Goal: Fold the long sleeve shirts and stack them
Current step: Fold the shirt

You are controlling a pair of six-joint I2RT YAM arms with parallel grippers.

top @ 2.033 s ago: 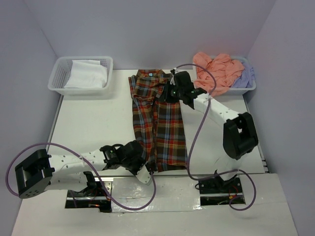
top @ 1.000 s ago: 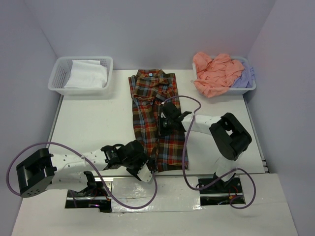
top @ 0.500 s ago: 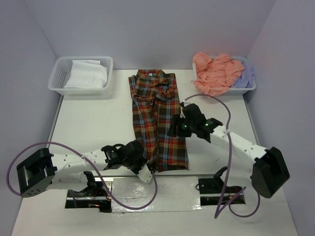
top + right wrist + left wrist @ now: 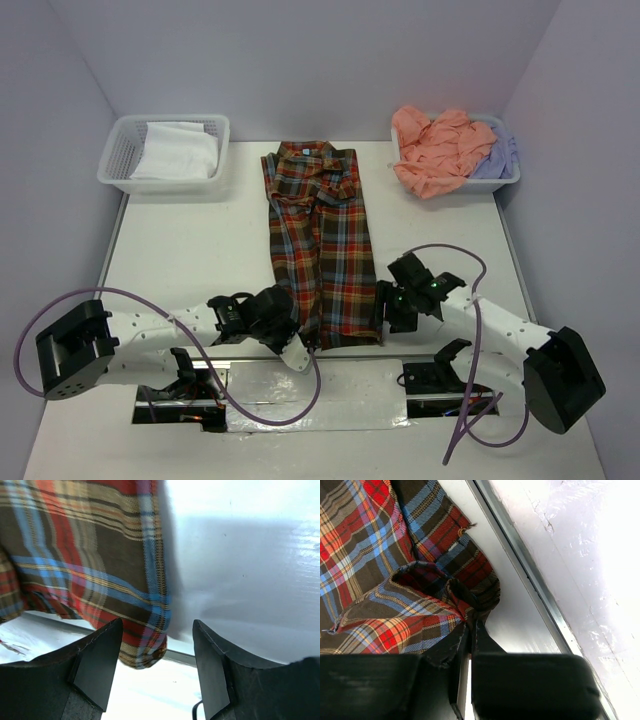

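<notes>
The task looks to be at an early stage: nothing is stacked, and only one garment is being worked.

At the far left corner a white lattice basket (image 4: 113, 172) of stiff plastic holds a white cloth (image 4: 182, 150) lying in soft, flat layers. Whether it counts as finished work I cannot tell.

Next comes the left gripper (image 4: 298, 350), low at the near edge of the table (image 4: 190, 250). In its wrist view the jaws are pinched nearly together on the near-left hem corner of the plaid shirt (image 4: 322, 235), and the cloth bunches into a small ridge at the grip.

The shirt lies lengthwise down the middle of the table, collar at the far end and hem near the arms. It appears already narrowed into a long strip, with the sleeves apparently tucked in. The end-to-end folds are left to do. It is a thin woven cloth in red, brown, blue and yellow checks, limp and creasing easily.

The right gripper (image 4: 390, 312) is at the near-right hem corner with its jaws spread wide — holding nothing, the corner lying between the dark, wedge-shaped fingers (image 4: 97, 665).

At the far right a second basket (image 4: 508, 180) holds the salmon-pink shirt (image 4: 435, 145) and the lavender shirt (image 4: 498, 155) — both crumpled and spilling over the rim, and both unfolded.
</notes>
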